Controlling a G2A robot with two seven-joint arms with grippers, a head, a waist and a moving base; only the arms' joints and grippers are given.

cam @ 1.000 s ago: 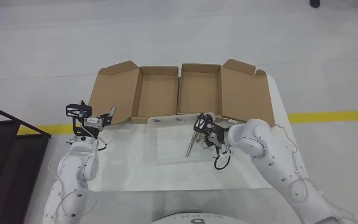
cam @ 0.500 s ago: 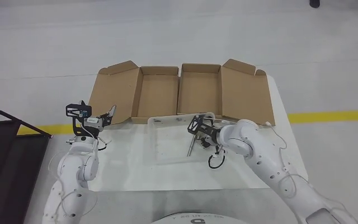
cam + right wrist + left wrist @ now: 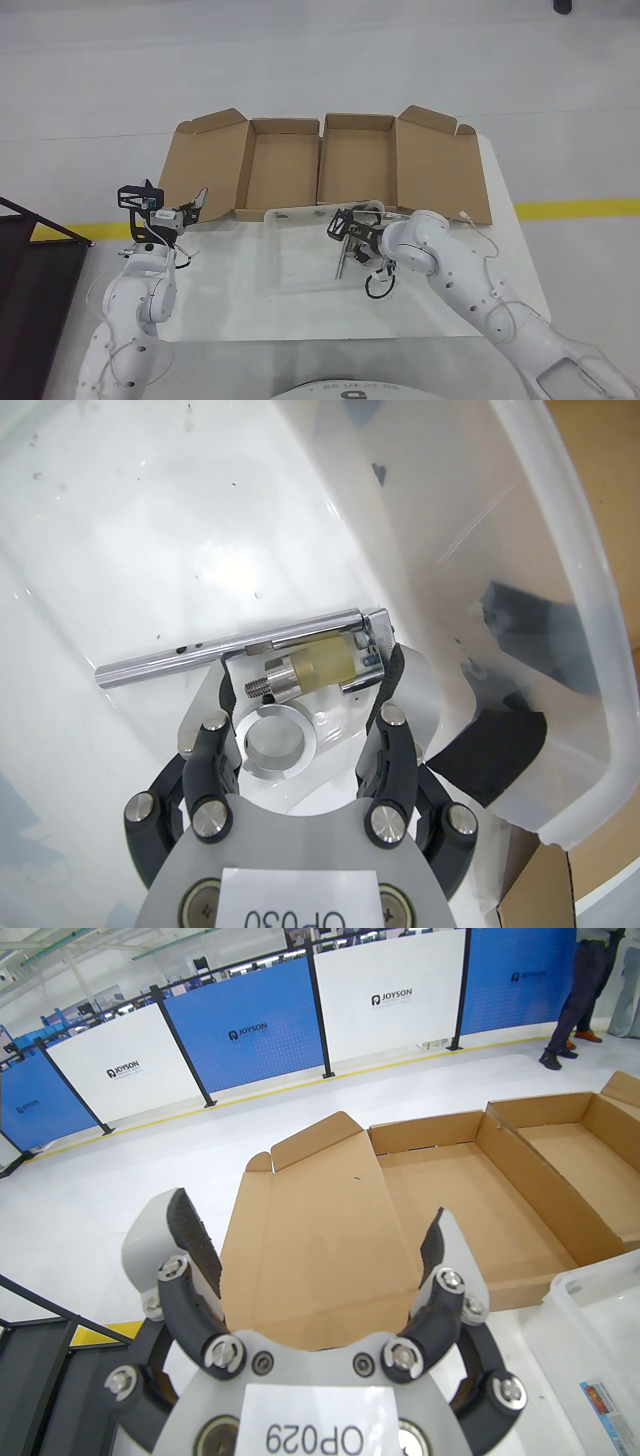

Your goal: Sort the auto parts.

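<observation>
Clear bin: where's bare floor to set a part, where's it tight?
Free: clear bin floor from its left wall to rod part; left box and right box, both bare. Crowded: right gripper jaws straddle rod part and ring by a bin wall.

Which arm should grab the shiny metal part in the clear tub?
The right one. The right gripper is open inside the clear tub, the metal part between its fingers. The left gripper hangs open by the cardboard box, away from the tub.
</observation>
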